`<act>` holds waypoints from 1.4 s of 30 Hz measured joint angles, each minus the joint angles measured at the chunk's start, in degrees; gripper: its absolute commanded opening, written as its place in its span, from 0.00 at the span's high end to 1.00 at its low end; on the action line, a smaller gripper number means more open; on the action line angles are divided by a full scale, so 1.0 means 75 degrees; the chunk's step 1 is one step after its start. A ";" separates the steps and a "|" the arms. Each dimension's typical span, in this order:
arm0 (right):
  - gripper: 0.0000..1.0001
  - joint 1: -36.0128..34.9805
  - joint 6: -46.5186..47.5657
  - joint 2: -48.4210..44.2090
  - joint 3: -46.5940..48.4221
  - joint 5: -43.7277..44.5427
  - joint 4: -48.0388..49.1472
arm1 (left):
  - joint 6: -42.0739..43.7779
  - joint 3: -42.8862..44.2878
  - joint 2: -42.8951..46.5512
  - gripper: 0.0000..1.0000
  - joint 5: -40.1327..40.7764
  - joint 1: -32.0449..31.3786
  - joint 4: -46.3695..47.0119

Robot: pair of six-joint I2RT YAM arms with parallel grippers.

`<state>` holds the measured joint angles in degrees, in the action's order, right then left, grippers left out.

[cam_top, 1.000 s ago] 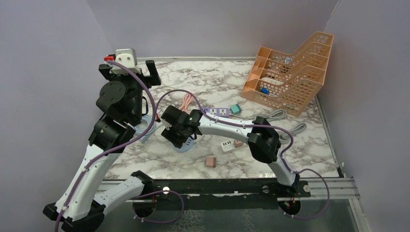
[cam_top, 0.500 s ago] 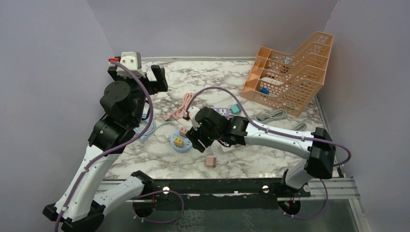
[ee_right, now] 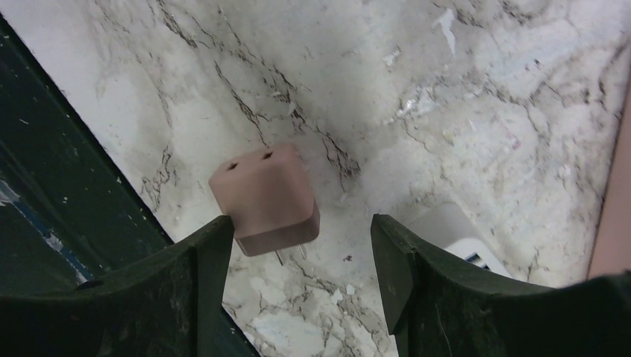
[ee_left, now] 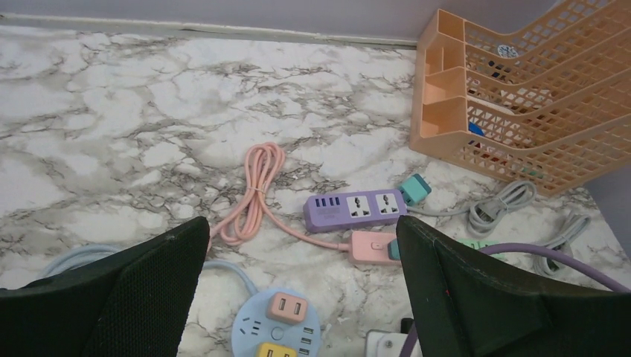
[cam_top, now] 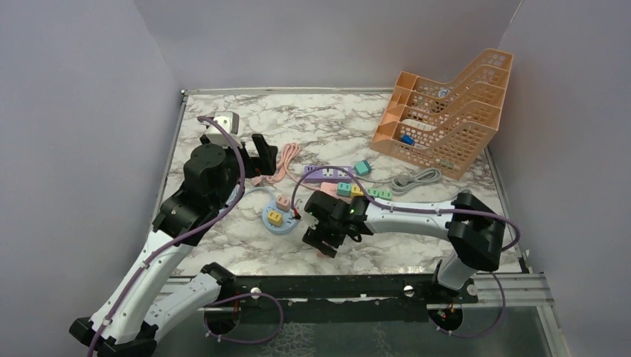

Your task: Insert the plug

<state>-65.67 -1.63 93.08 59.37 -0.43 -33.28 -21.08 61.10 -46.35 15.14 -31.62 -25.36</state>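
A loose pinkish-brown plug (ee_right: 264, 197) lies on the marble near the table's front edge, its two prongs showing. My right gripper (ee_right: 301, 260) hovers open over it, with the plug just off the left finger (ee_right: 201, 275) and not gripped. In the top view the right gripper (cam_top: 326, 236) mostly covers this plug (cam_top: 324, 251). A round blue power strip (cam_top: 283, 225) holds a pink plug and a yellow plug. My left gripper (ee_left: 301, 230) is open and empty, raised behind the blue power strip (ee_left: 257, 342).
A purple power strip (ee_left: 356, 208) and a pink strip (ee_left: 372, 245) lie mid-table beside a coiled pink cable (ee_left: 253, 190). An orange file rack (cam_top: 446, 111) stands back right, with a grey cable (cam_top: 417, 178) in front of it. The end of a white power strip lies near the right finger. A dark rail (ee_right: 45, 186) marks the front edge.
My right arm has pulled back from the round strip to the front of the table and its jaws have widened. A pink plug now sits in the strip. The left arm has lowered and swung right.
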 measured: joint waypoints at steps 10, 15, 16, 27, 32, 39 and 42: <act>0.37 0.0000 0.0720 0.0769 0.0353 -0.0463 0.0105 | -0.0574 -0.0105 0.0096 0.01 -0.0108 0.0000 -0.0012; 0.50 0.0000 0.0711 0.0921 0.0353 -0.0455 0.0181 | -0.0711 -0.0105 0.0102 0.01 -0.0108 0.0000 -0.0017; 0.55 0.0000 0.0679 0.0965 0.0353 -0.0443 0.0207 | -0.0726 -0.0105 0.0102 0.01 -0.0108 0.0000 -0.0017; 0.70 0.0000 -0.1052 0.0425 0.0443 0.0720 0.0778 | -0.1046 -0.0108 0.0154 0.01 -0.0134 0.0000 -0.0125; 0.70 0.0000 -0.2247 -0.0627 0.1055 0.1693 0.1058 | -0.1198 -0.0140 0.0152 0.04 -0.0443 0.0000 -0.0125; 0.70 0.0248 -0.3978 -0.1381 0.2008 0.3019 0.1072 | -0.1338 -0.0627 0.0137 0.12 -0.1480 0.0000 0.0082; 0.70 0.0501 -0.4654 -0.1419 0.2384 0.3226 0.0895 | -0.1373 -0.0976 0.0137 0.15 -0.1953 0.0000 0.0265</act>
<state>-61.91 -36.53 82.43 77.25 23.77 -26.57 -31.38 53.78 -45.32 0.49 -31.62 -23.38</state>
